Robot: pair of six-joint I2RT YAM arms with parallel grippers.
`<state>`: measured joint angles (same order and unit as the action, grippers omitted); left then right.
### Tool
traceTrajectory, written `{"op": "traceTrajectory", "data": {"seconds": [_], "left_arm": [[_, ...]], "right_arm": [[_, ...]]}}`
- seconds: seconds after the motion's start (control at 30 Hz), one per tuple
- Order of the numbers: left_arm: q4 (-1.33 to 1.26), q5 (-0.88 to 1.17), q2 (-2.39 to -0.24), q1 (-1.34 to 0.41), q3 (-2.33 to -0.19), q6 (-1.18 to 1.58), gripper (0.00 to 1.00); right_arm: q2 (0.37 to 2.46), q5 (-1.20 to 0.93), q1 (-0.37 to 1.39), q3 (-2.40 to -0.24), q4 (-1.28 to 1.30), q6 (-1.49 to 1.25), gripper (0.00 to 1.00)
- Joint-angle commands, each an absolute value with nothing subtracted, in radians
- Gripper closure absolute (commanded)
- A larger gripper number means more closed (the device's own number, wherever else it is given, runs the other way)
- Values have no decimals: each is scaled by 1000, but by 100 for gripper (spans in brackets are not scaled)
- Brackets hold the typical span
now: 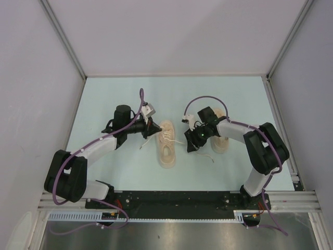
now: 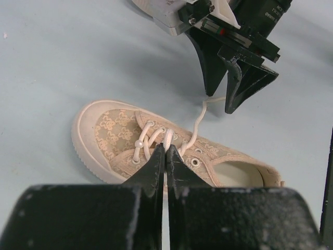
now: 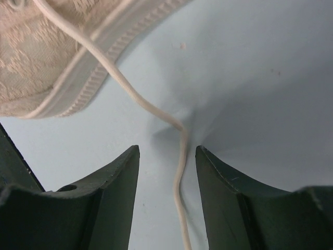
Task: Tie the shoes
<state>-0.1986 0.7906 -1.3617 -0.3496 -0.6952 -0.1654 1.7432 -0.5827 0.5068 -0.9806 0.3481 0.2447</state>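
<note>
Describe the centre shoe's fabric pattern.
Beige floral lace on the shoe, clearest in the left wrist view.

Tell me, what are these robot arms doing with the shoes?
They are working on tying one beige sneaker. The left gripper is pinched shut at its laces; whether it holds one is unclear. The right gripper is open, with a loose lace lying between its jaws. No bow yet. The second sneaker lies under the right arm.

Left sneaker [image 1: 167, 146]: beige floral mesh, pale sole, upright, laces untied, just past the tips of the closed left fingers [image 2: 153, 169]. Its off-white lace [image 3: 156, 112] trails between the parted right fingers [image 3: 117, 177], ungripped. Right sneaker [image 1: 219, 145] sits just right of them.
</note>
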Motion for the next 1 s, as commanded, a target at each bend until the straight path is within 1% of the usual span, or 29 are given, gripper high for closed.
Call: {"op": "traceTrajectory", "data": {"seconds": [0.0,0.17,0.5,0.6,0.7,0.73,0.77,0.8,0.87,0.97], "left_arm": [[-232,827,-1347,-357,-690,-164,100],[-224,831,-1345,-357,-693,-175,100],[-209,836,-1345,-357,-710,-192,100],[-207,836,-1341,-357,-709,-193,100],[-207,847,-1335,-357,-704,-196,100],[-207,850,-1332,-359,-703,-201,100],[-206,851,-1331,-359,-696,-207,100],[-203,850,-1328,-359,-693,-221,100],[-195,856,-1315,-359,-684,-253,100],[-172,884,-1289,-360,-672,-316,100]], "right_arm": [[1681,-471,503,-1000,514,294,47],[1612,-373,500,-999,607,363,46],[1621,-322,561,-948,670,420,50],[1615,-284,580,-921,658,420,55],[1606,-230,583,-913,646,420,75],[1585,-219,581,-913,631,419,91],[1571,-210,580,-914,615,417,98],[1553,-203,574,-917,600,414,100],[1519,-205,554,-959,568,414,100],[1503,-290,479,-1027,500,374,100]]}}
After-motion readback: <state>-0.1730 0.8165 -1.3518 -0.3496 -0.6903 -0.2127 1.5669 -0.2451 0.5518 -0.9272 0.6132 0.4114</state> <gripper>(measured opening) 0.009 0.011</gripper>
